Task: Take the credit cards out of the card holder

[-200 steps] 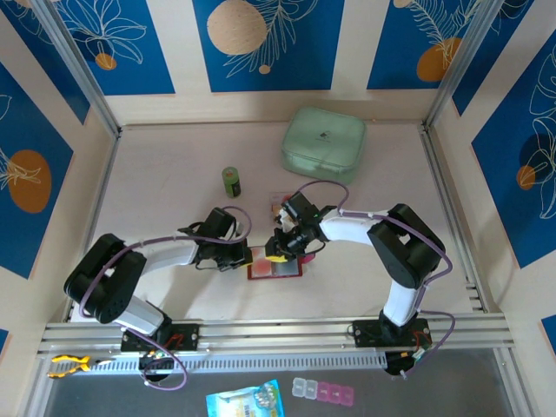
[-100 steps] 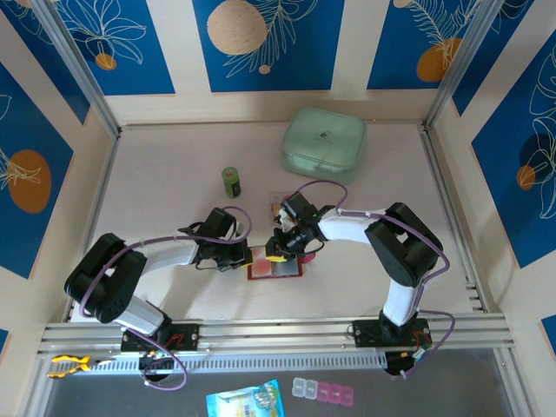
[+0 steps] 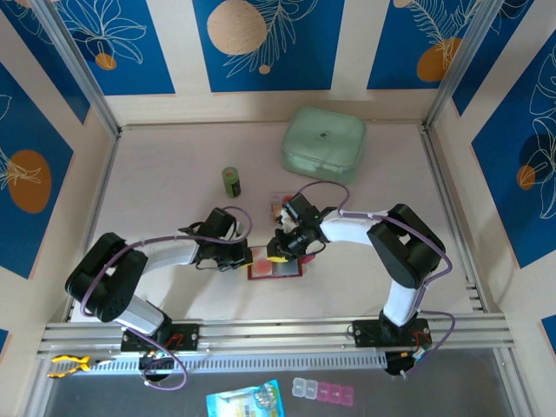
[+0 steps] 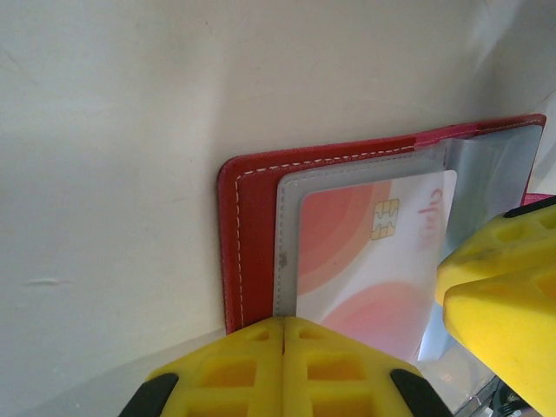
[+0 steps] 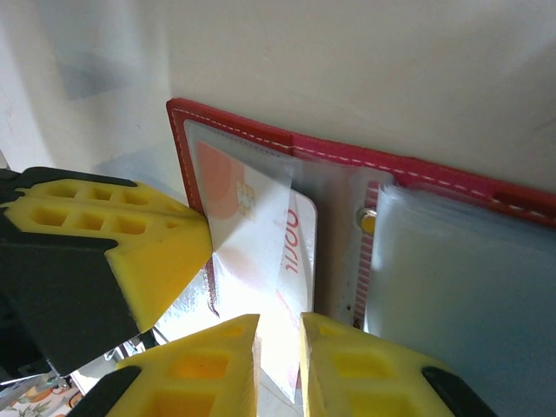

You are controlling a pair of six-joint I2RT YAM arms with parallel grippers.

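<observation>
We are keeping our left jaws shut tight together at the edge of the red card holder (image 3: 275, 268), and they seem to be holding it down on the surface (image 3: 165, 182). Our right jaws are squeezing in a tiny bit more than a moment ago. Now they are still partly open around the end of a credit card (image 5: 261, 234), which is still sitting mostly inside its clear pocket. Nothing else is moving. We think the card is ready to be pulled out.

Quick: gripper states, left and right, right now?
Left gripper: closed, tips at the flat red card holder's edge.
Right gripper: partly open around the orange-and-white credit card.
</observation>
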